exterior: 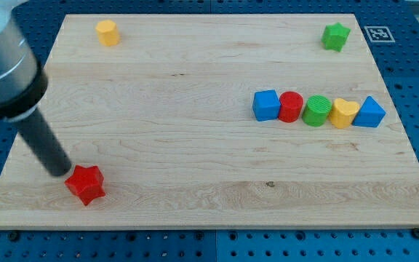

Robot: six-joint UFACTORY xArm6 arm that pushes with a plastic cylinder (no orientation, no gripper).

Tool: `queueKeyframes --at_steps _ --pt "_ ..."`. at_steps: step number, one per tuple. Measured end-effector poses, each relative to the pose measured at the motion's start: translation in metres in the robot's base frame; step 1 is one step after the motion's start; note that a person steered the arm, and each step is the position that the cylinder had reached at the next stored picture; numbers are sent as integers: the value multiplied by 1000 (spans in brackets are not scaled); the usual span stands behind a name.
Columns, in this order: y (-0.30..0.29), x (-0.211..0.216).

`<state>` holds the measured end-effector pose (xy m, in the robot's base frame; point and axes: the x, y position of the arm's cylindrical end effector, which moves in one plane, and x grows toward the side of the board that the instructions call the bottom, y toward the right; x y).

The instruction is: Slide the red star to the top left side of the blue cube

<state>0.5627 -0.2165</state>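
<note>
The red star [86, 183] lies near the view's bottom left of the wooden board. My tip [59, 172] is just left of and slightly above the star, touching or almost touching its left edge. The blue cube [265, 105] sits right of centre, at the left end of a row of blocks, far to the right of and above the star.
The row runs rightwards from the blue cube: a red cylinder [290, 106], a green cylinder [316, 110], a yellow heart-like block [343, 113], a blue triangular block [370, 113]. A yellow block [107, 33] is at top left, a green star [334, 36] at top right. The board's edge [195, 227] runs along the bottom.
</note>
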Motion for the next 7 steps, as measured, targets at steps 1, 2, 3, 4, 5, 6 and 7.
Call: queueKeyframes --at_steps 1,2,3,4,5,6,7 --pt "10 35" --pt "49 30" --pt "101 -18" --pt "103 -23" --pt "87 -9" --pt "102 -57" --pt "141 -120"
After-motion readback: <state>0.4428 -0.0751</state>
